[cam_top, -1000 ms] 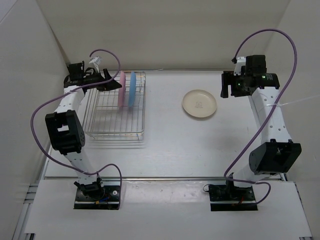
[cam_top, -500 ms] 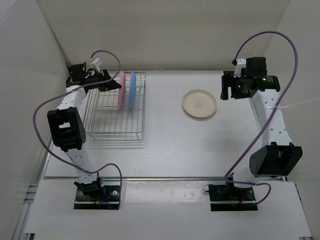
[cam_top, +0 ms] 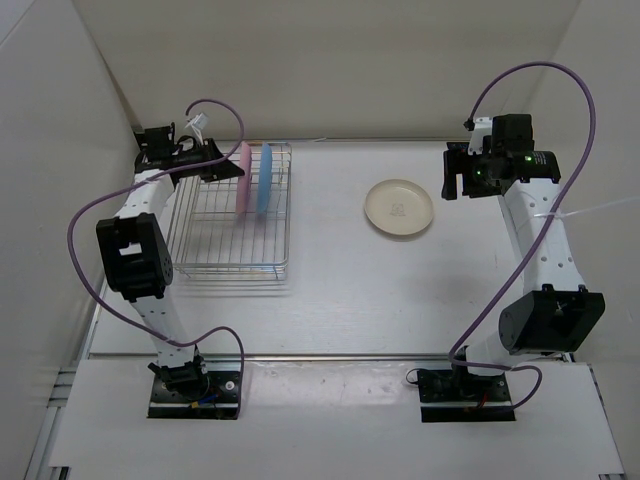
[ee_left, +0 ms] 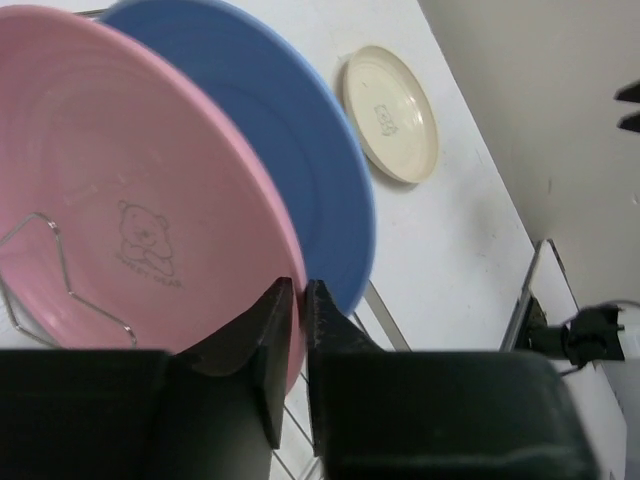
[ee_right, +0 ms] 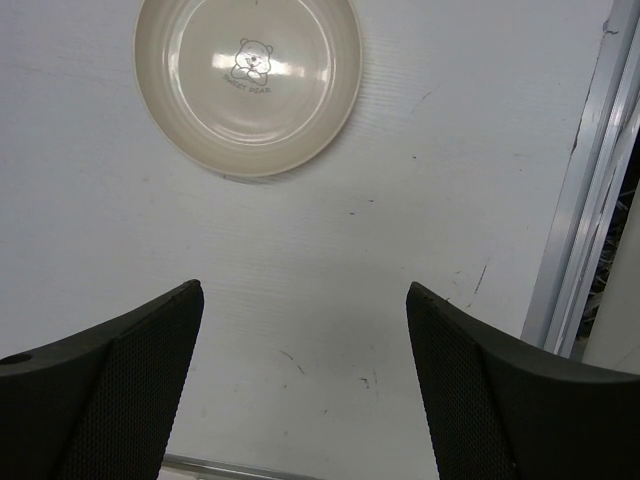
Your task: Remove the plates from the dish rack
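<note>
The pink plate point(cam_top: 241, 178) and the light blue plate point(cam_top: 264, 178) stand on edge side by side at the far end of the dish rack point(cam_top: 230, 266). My left gripper point(cam_top: 224, 168) reaches in from the left and is shut on the pink plate's rim. In the left wrist view the pink plate point(ee_left: 130, 200) has its edge pinched in my left gripper point(ee_left: 298, 290), with the blue plate point(ee_left: 300, 150) just behind it. The cream plate point(cam_top: 398, 207) lies flat on the table. My right gripper point(cam_top: 453, 177) hovers open to its right, holding nothing.
White walls close in the table on the left, back and right. A metal strip point(ee_right: 585, 200) runs along the table's right edge. Rack wires point(ee_left: 60, 270) cross in front of the pink plate. Purple cables loop over both arms.
My left gripper's jaws have closed onto the pink plate's rim. The right arm has shifted only slightly and its jaws stay wide.
</note>
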